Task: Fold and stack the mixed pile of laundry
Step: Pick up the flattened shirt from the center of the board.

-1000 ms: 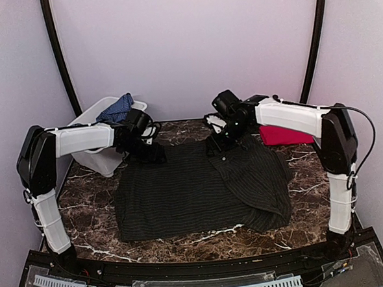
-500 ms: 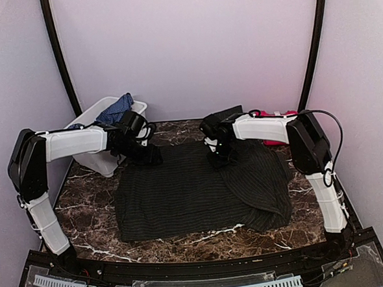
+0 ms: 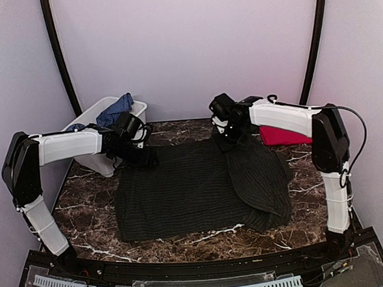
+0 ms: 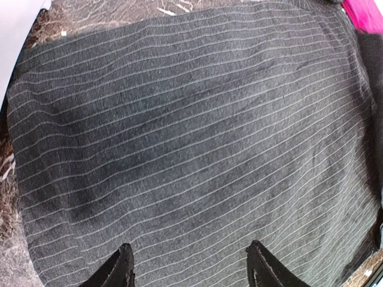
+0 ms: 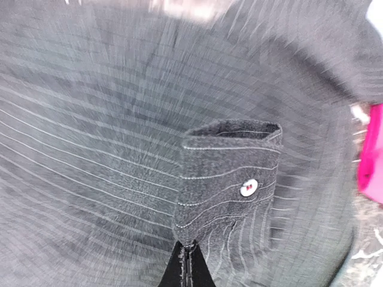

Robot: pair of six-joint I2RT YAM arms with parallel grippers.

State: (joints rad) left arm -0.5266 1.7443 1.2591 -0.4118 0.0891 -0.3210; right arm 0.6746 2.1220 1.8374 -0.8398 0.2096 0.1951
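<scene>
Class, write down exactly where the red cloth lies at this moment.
In the top view, the red cloth lies at the far right of the table, just beyond the far right corner of the striped shirt.

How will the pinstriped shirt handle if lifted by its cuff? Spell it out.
Probably floppy: the pinstriped shirt lies flat with soft folds at one edge, so it should drape and trail. Likely light for its size: the thin cuff stands up from the pinch of the shut right gripper.
</scene>
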